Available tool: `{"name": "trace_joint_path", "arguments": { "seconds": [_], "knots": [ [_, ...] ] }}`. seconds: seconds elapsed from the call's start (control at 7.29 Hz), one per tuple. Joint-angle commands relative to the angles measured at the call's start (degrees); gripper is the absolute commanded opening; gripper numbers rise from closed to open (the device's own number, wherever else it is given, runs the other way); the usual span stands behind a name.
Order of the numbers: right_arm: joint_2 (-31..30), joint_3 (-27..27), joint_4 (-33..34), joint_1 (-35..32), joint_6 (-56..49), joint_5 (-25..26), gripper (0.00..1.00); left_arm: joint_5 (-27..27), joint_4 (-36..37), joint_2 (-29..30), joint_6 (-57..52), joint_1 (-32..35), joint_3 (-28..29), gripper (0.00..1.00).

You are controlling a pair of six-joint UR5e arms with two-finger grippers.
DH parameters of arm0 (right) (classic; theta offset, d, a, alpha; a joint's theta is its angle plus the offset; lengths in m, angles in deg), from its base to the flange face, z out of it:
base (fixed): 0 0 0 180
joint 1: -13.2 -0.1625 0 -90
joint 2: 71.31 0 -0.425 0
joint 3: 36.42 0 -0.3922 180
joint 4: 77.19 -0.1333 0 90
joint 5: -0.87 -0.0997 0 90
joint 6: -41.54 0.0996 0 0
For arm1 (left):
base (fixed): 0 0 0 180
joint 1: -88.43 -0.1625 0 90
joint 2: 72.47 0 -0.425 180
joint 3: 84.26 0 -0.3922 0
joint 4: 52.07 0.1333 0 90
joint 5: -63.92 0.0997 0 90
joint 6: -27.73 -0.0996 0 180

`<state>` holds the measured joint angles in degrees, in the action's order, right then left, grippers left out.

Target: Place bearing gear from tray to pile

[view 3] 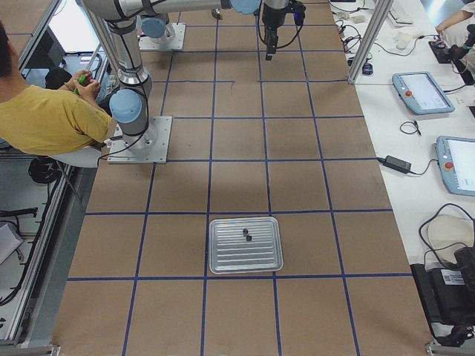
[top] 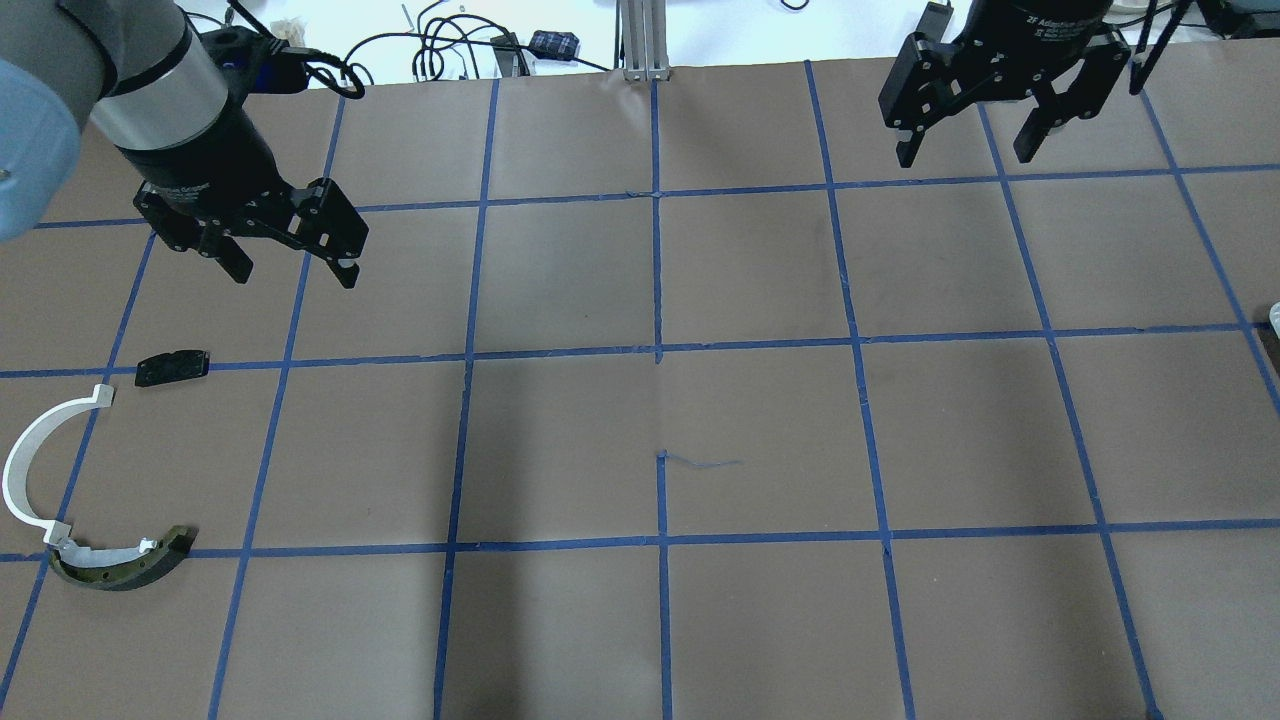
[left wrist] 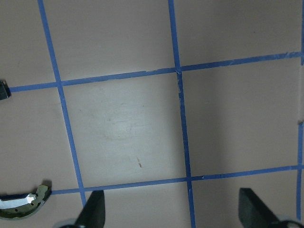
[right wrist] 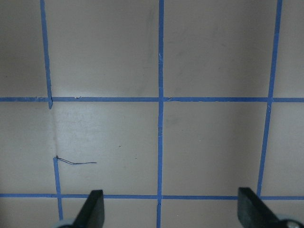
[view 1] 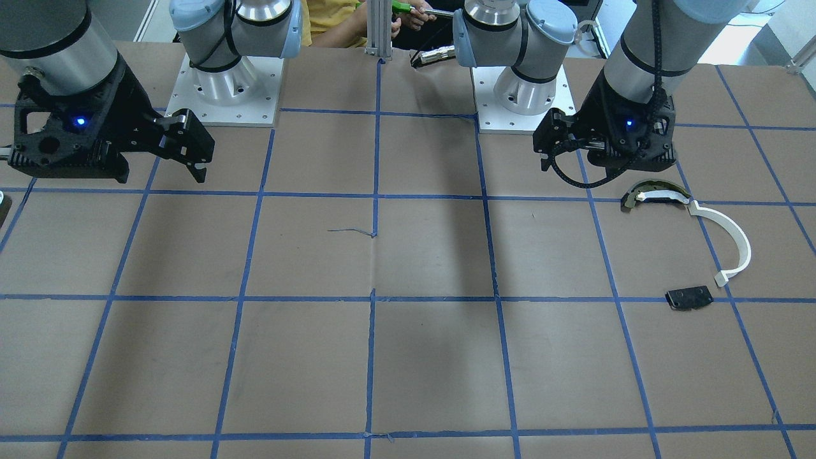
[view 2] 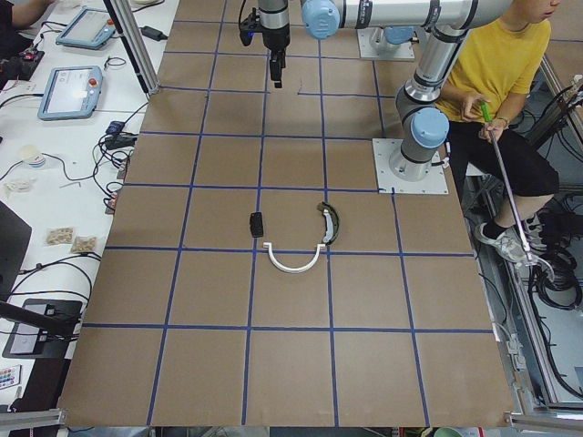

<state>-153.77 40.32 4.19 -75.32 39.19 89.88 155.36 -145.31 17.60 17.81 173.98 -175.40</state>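
The pile lies on the table's left side: a thin white arc strip point(top: 25, 470), a dark curved piece with a pale band point(top: 120, 565) and a flat black plate point(top: 172, 367). They also show in the front view: the strip point(view 1: 733, 236), the curved piece point(view 1: 653, 194) and the plate point(view 1: 688, 298). A metal tray point(view 3: 223, 263) at the table's right end holds two small dark parts point(view 3: 247, 236); I cannot tell which is the bearing gear. My left gripper point(top: 290, 255) is open and empty above the table, nearer its middle than the plate. My right gripper point(top: 965, 150) is open and empty, high at the far right.
Brown paper with a blue tape grid covers the table. The arm bases point(view 1: 223, 83) stand at the robot side. A person in yellow point(view 2: 501, 64) sits behind them holding a tool. An aluminium post point(top: 645, 40) stands at the far edge. Tablets and cables lie on side benches.
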Motion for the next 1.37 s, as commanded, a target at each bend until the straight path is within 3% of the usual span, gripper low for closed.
{"name": "trace_joint_path", "arguments": {
  "seconds": [0.0,0.41,0.69,1.23],
  "knots": [
    [-0.15,1.03,0.62,0.18,-0.46,0.29,1.0,0.06,0.25,-0.16,0.33,0.14,-0.26,1.0],
    [0.37,1.22,1.23,2.45,-0.27,2.65,1.0,0.32,-0.01,-0.51,0.6,0.14,-0.26,1.0],
    [5.0,1.48,1.93,15.14,-9.36,3.18,1.0,-0.03,-0.01,-0.77,0.51,0.15,-0.18,1.0],
    [10.54,2.97,12.28,40.3,-39.78,4.16,1.0,-0.02,-0.01,-0.6,0.16,0.14,-0.61,1.0]
  ]
}}
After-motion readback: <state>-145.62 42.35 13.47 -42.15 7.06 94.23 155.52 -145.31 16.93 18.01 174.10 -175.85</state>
